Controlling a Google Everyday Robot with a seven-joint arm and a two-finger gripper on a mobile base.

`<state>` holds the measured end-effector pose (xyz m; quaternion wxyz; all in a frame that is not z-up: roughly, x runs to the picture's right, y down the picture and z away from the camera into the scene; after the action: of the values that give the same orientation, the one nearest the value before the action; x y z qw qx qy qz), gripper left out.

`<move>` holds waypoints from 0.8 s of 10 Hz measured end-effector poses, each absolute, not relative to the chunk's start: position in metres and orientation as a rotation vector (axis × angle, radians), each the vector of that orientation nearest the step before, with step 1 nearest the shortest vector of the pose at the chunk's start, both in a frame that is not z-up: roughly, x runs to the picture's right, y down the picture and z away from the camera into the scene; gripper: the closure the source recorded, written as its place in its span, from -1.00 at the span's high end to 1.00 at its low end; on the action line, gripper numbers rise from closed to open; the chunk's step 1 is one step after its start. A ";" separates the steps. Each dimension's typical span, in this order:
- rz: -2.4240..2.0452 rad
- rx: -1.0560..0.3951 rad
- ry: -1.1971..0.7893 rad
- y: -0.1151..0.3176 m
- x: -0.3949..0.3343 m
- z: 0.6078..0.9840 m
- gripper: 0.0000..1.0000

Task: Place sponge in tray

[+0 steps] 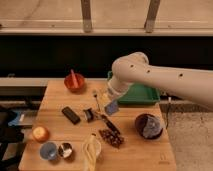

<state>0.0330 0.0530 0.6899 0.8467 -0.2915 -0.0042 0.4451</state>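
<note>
My gripper (110,102) hangs under the white arm that reaches in from the right, over the middle of the wooden table (55,100). It is shut on a small blue-grey sponge (111,108), held high above the tabletop. The green tray (142,95) sits at the table's back right, just right of and behind the gripper; the arm's elbow hides part of it. The sponge is left of the tray's near left corner, outside it.
A red bowl (74,82) with a utensil stands at the back left. A black block (71,115), a small dark object (89,115), a bunch of dark grapes, a purple bowl (148,125), an orange (40,133), a blue cup (48,150), a small bowl (65,149) and a pale yellow item (91,149) lie around.
</note>
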 end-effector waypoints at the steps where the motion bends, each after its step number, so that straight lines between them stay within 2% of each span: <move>1: 0.941 -0.614 -0.008 0.053 0.034 0.690 -1.00; 5: 0.951 -0.609 -0.001 0.053 0.034 0.691 -1.00; 8: 1.031 -0.535 0.047 0.040 0.061 0.703 -1.00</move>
<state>0.0614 0.0397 0.7033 0.8358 -0.2527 0.0221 0.4869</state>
